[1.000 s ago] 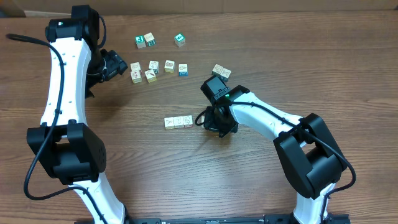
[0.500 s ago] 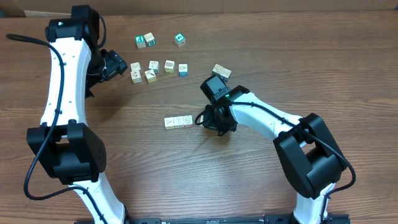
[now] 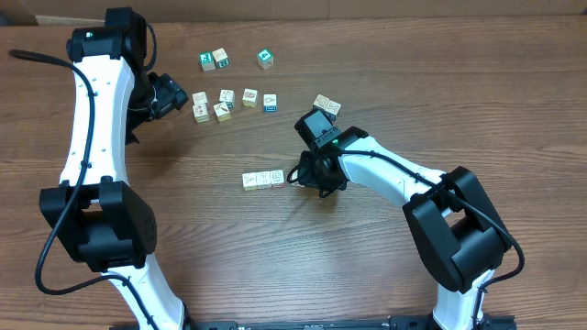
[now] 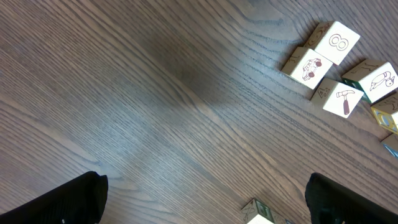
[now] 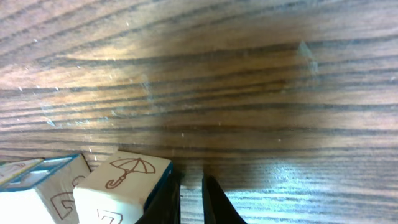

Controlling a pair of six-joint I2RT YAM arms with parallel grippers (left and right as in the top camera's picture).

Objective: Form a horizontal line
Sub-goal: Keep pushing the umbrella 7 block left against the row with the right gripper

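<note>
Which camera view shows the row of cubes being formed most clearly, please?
The overhead view: the whole row lies unobstructed, its cubes side by side, beside the right gripper. The right wrist view shows only its near end, an umbrella-printed cube and others beside it, cut by the frame edge. The left wrist view shows loose cubes only.

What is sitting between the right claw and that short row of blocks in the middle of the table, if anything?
A single cube, partly hidden by the gripper. The right gripper, shut, is right at the end of the horizontal line. In its wrist view it stands close beside the umbrella cube, with other cubes beside that one and bare table around them.
</note>
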